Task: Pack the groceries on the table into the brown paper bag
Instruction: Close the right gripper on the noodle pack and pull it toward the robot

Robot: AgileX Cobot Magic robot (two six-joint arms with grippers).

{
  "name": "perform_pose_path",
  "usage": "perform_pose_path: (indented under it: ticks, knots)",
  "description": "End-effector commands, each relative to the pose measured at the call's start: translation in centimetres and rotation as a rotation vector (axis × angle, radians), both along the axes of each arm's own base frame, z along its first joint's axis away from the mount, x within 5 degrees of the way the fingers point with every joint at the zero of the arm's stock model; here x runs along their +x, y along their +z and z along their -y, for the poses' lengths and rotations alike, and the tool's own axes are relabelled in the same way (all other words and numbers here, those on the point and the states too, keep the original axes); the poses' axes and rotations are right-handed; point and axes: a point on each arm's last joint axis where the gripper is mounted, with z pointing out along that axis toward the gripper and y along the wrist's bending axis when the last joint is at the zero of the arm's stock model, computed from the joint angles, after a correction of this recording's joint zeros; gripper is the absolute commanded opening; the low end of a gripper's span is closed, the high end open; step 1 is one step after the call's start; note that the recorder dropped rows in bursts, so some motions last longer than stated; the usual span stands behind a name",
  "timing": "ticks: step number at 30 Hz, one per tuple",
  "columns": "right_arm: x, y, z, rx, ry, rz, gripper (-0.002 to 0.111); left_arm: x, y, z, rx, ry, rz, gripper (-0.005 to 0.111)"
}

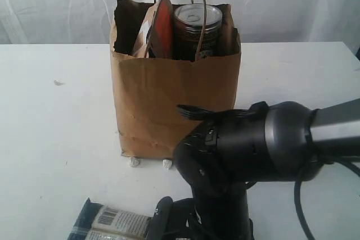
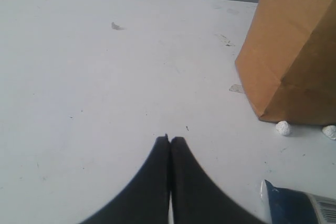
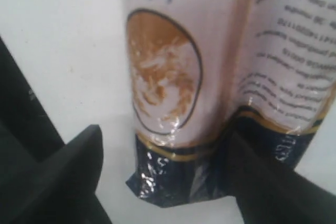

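Observation:
The brown paper bag [image 1: 174,94] stands upright on the table [image 1: 50,127]. A dark can [image 1: 197,23] and a brown pouch with an orange strip [image 1: 160,26] stick out of its top. The long dark-blue packet [image 3: 173,77] lies on the table in front of the bag, also seen in the exterior view [image 1: 112,223] and the left wrist view [image 2: 294,208]. My right gripper [image 3: 168,177] is open astride the packet's dark end; one finger stands clear of it, the other touches or overlaps it. My left gripper [image 2: 169,140] is shut and empty over bare table, left of the bag [image 2: 294,61].
My right arm's black wrist [image 1: 247,150] fills the front right and hides part of the bag's base. Two small white lumps [image 1: 135,162] lie at the bag's front foot. A tiny scrap [image 1: 58,83] lies far left. White curtain behind the table.

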Motion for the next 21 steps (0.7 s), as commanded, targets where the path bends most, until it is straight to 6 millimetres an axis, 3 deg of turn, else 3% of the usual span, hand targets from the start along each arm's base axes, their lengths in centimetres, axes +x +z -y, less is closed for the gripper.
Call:
perform_pose_path:
  ticks: [1,10,15,21]
  knots:
    - [0.3,1.4,-0.1,0.046,0.008,0.054,0.065,0.0,-0.1,0.0,-0.009,0.002,0.000,0.000]
    - [1.4,6.2,-1.5,0.296,-0.015,0.241,0.067,0.0,-0.1,0.0,-0.009,0.002,0.000,0.000]
    - [1.7,7.3,-2.7,0.412,-0.056,0.271,0.079,0.0,-0.1,0.0,-0.009,0.002,0.000,0.000]
    - [0.2,7.5,-5.3,0.527,0.061,0.338,0.086,0.0,-0.1,0.0,-0.009,0.002,0.000,0.000]
